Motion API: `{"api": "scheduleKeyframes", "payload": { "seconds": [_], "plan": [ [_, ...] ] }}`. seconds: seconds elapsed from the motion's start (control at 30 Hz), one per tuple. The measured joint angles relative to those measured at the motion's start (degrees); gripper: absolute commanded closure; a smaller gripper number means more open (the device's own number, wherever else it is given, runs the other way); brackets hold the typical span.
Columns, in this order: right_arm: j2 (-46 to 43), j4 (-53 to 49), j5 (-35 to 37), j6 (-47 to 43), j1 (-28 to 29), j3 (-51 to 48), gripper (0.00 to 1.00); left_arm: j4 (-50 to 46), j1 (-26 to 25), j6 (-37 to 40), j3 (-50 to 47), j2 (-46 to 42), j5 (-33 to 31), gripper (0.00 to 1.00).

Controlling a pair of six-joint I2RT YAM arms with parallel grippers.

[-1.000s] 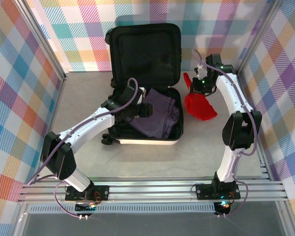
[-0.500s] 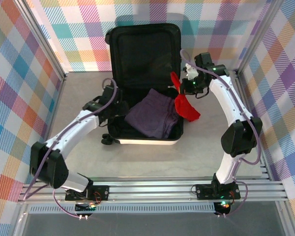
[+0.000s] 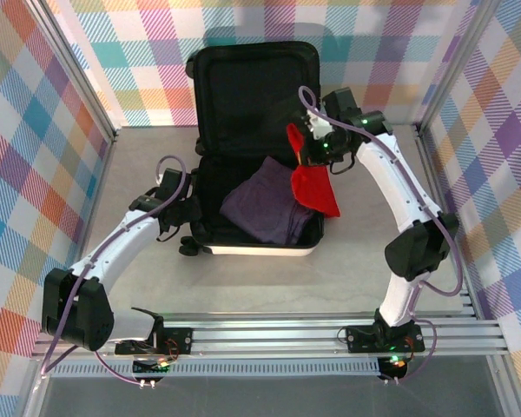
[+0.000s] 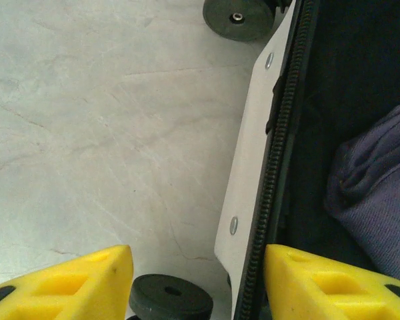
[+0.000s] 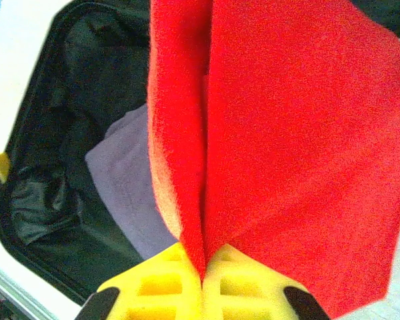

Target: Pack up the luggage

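surface: grey veined tabletop (image 3: 269, 278), pastel plaid walls (image 3: 35, 130) | white hard-shell luggage (image 3: 260, 250), black-lined: open mid-tabletop, lid upright | inside: folded purple cloth (image 3: 260, 204) | left gripper (image 4: 199, 263): apart, by luggage's left rim | right gripper (image 5: 203, 263): clamped on fleecy red cloth (image 3: 314, 193) over luggage's right edge

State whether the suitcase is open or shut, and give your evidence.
Open. The luggage has its lid raised behind the base, whose black lining is exposed with a purple garment lying inside.
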Motion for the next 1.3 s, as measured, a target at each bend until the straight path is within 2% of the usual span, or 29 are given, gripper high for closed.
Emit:
{"api": "scheduleKeyframes", "payload": {
  "seconds": [0.17, 0.6, 0.77, 1.3],
  "plan": [
    [1.97, 0.20, 0.24, 2.45, 4.22, 2.34, 1.00, 0.92, 0.00, 0.00, -0.02, 0.42, 1.97, 0.46],
    [13.73, 4.48, 0.68, 10.82, 12.50, 6.69, 1.00, 2.64, 0.00, 0.26, -0.02, 2.38, 6.58, 0.47],
    [17.03, 6.51, 0.55, 13.14, 14.32, 10.64, 1.00, 2.82, 0.00, 0.46, -0.02, 2.36, 7.43, 0.47],
    [24.52, 12.02, -2.64, 19.71, 18.14, 13.46, 0.98, 2.71, 0.00, 1.51, 0.57, 2.36, 7.54, 0.47]
  ]
}}
